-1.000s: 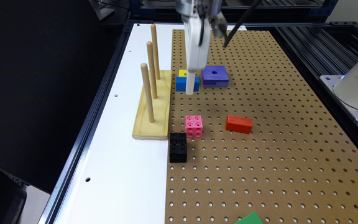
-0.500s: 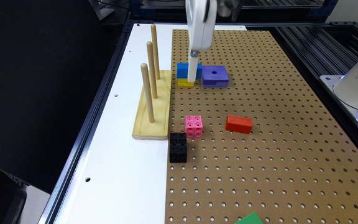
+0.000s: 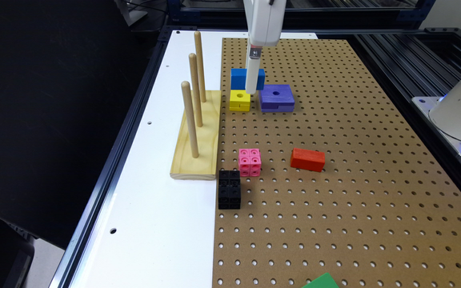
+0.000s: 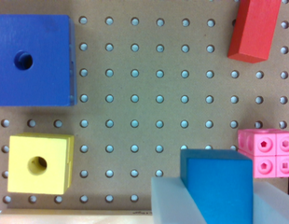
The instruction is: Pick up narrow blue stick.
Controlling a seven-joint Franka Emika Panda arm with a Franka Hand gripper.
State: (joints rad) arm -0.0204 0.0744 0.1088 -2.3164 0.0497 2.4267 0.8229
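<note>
Pickup looks essentially done: the narrow blue stick (image 3: 247, 79) hangs clear of the pegboard (image 3: 334, 192) in the exterior view, above and just behind the yellow cube (image 3: 239, 100) and beside the purple-blue square block (image 3: 277, 97), so what is left, by my reading, is only to carry it upward without slip. In the wrist view the gripper (image 4: 219, 198) has its jaws closed against the stick's two sides, the block end standing between the pale fingers (image 4: 175, 203).

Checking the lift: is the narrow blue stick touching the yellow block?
Apart. In the exterior view the narrow blue stick hangs in the claw above the yellow block; the wrist view shows bare pegboard between them.
</note>
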